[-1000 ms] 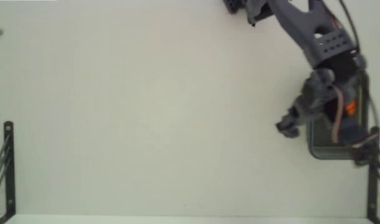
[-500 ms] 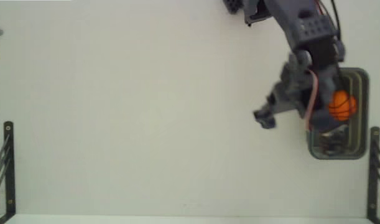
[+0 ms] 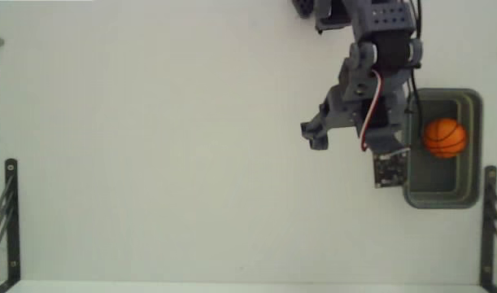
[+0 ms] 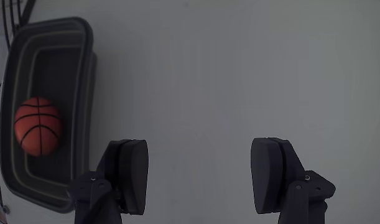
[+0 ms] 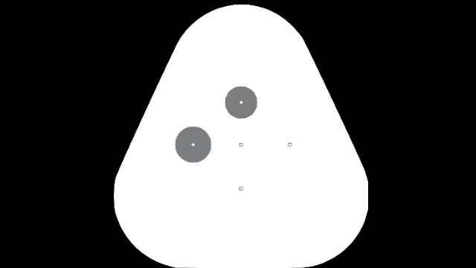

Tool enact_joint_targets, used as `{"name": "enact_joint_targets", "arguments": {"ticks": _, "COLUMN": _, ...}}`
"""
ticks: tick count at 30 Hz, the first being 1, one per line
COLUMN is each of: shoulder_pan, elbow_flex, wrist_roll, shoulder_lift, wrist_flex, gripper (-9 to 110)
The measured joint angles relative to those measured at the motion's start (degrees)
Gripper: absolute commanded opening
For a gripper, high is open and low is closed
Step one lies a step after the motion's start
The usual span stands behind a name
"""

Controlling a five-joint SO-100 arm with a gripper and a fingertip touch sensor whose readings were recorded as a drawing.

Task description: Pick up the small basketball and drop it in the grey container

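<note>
The small basketball (image 3: 445,137), orange with thin black seams, lies inside the grey container (image 3: 443,200) at the right of the fixed view. My gripper (image 3: 339,134) hangs over the white table just left of the container and does not touch it. In the wrist view the basketball (image 4: 37,125) rests on the floor of the grey container (image 4: 84,74) at the far left. There my gripper (image 4: 200,155) is open, its two dark fingers (image 4: 130,168) spread wide over bare table with nothing between them.
Black metal brackets stand at the lower left (image 3: 10,220) and lower right (image 3: 488,232) table edges. The arm's base (image 3: 346,12) is at the top, left of the container. White tabletop (image 3: 167,146) stretches to the left.
The arm has swung left, off the container. The basketball, half hidden under the gripper a second ago, now lies free and uncovered in the container.
</note>
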Motion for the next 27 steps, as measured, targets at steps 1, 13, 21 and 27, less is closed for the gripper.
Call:
{"name": "enact_joint_targets", "arguments": {"ticks": 1, "shoulder_pan": 0.44, "elbow_flex": 0.26, "wrist_roll": 0.0, "shoulder_lift": 0.35, "wrist_flex": 0.09, "gripper": 110}}
{"name": "enact_joint_targets", "arguments": {"ticks": 13, "shoulder_pan": 4.75, "elbow_flex": 6.06, "wrist_roll": 0.0, "shoulder_lift": 6.5, "wrist_flex": 0.0, "gripper": 110}}
{"name": "enact_joint_targets", "arguments": {"ticks": 21, "shoulder_pan": 5.8, "elbow_flex": 7.38, "wrist_roll": 0.0, "shoulder_lift": 8.61, "wrist_flex": 0.0, "gripper": 110}}
{"name": "enact_joint_targets", "arguments": {"ticks": 27, "shoulder_pan": 5.98, "elbow_flex": 7.38, "wrist_roll": 0.0, "shoulder_lift": 8.96, "wrist_flex": 0.0, "gripper": 110}}
